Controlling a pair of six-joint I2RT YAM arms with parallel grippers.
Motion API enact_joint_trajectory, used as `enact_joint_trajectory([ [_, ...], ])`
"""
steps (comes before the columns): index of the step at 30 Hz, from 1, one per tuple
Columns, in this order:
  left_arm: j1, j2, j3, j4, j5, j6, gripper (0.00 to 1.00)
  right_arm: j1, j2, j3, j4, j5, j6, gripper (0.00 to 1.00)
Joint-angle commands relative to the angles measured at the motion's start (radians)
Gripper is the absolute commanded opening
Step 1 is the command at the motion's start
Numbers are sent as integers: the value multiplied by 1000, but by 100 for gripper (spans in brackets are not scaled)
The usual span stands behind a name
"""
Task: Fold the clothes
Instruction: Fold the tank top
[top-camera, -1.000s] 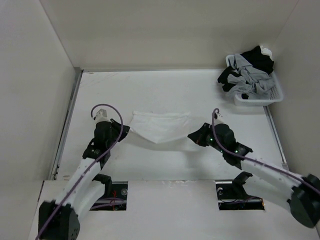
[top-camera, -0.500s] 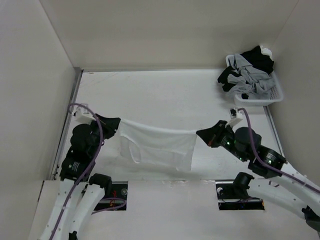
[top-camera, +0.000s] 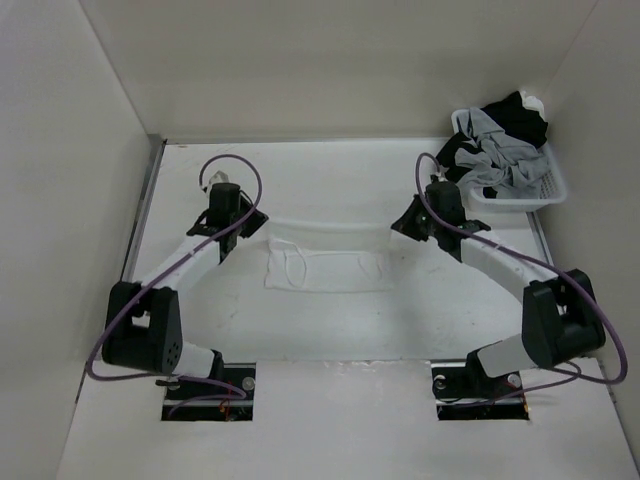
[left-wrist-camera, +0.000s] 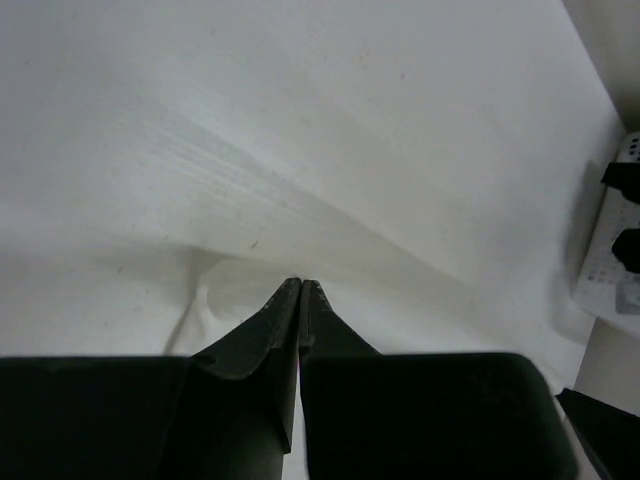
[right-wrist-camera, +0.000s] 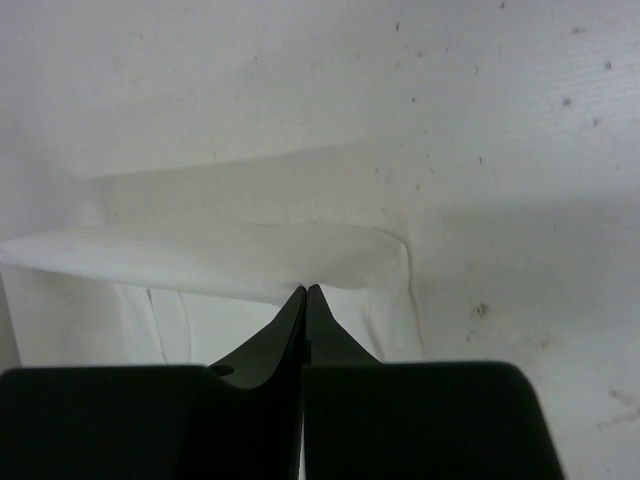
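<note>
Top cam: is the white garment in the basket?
No, the white garment is stretched out over the table, well apart from the basket at far right.

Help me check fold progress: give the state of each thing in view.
white garment: pinched at both ends, far edge taut, rest lying on table.
left gripper: shut on white garment.
right gripper: shut on white garment.
basket: upright, heaped with dark clothes.

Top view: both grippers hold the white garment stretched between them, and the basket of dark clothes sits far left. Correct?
No: the top view shows the basket far right. The left gripper and right gripper do hold the white garment stretched between them.
</note>
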Motion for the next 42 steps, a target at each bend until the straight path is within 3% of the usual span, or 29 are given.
enact_joint_trajectory([
  [1, 8, 53, 115, 166, -15, -11, 1, -25, 33, 91, 141, -67, -20, 0],
  [5, 0, 46, 71, 209, -18, -6, 2, -21, -5, 27, 183, -57, -15, 0],
  [17, 6, -314, -402, 275, -3, -15, 2, 45, -244, -327, 226, -40, 26, 0],
  [26, 26, -350, -515, 309, 30, -15, 5, 157, -303, -489, 217, 17, 107, 3],
  [28, 34, -361, -537, 304, 32, -20, 8, 163, -306, -512, 214, 26, 124, 8],
  [34, 95, -425, -577, 266, 53, -27, 31, 151, -367, -503, 194, 17, 103, 37],
  [37, 112, -471, -585, 243, 60, -26, 33, 108, -341, -490, 235, -11, 91, 44],
  [42, 98, -456, -586, 258, 61, -26, 33, 81, -137, -447, 380, -98, 97, 46],
])
